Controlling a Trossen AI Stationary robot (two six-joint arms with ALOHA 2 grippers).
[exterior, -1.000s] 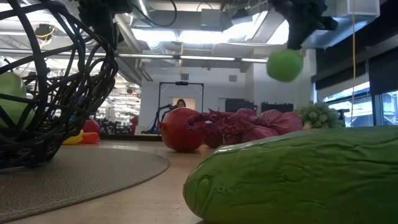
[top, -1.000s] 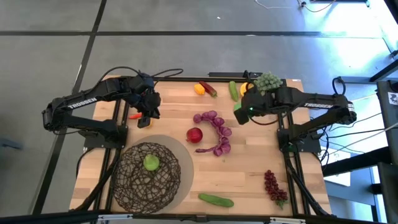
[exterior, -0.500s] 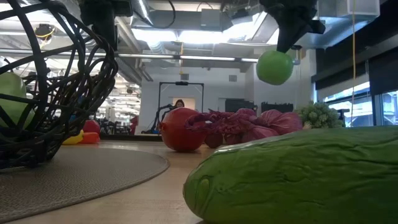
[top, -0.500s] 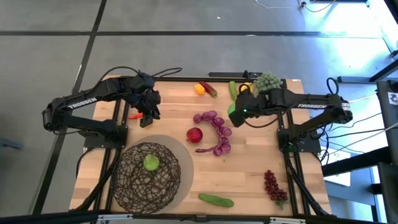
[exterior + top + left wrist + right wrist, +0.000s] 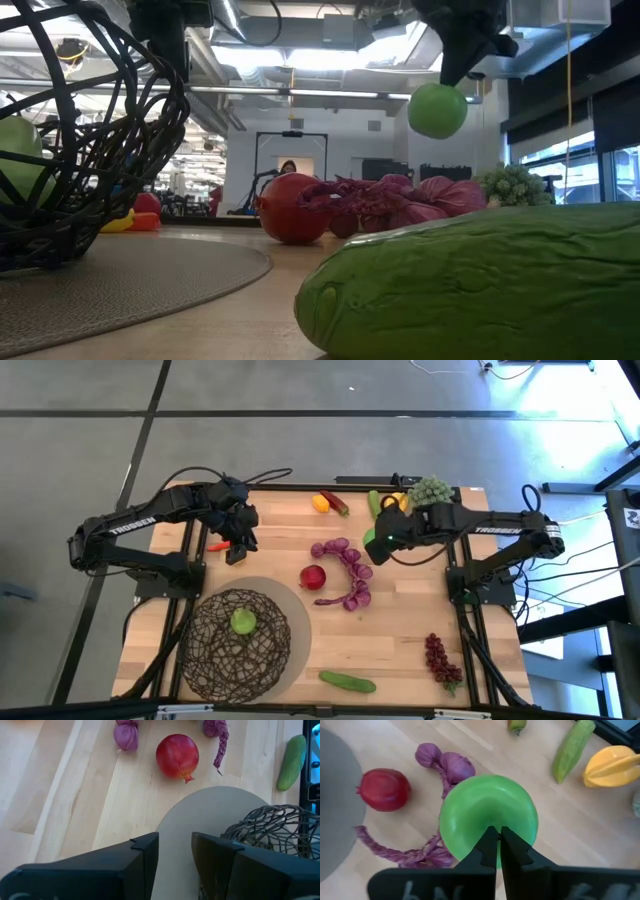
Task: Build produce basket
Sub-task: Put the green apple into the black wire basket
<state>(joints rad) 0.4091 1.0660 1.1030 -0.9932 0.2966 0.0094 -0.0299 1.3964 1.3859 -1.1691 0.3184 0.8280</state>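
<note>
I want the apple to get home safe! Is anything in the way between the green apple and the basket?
The right tool holds the green apple high above the table. The purple garlic braid and red fruit lie below its path to the basket, so nothing visible blocks it.

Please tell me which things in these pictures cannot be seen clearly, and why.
- Basket: low view, cut by the edge.
- Green apple inside: low view, behind wires.
- Cucumber: low view, fills the foreground and hides the table behind.
</note>
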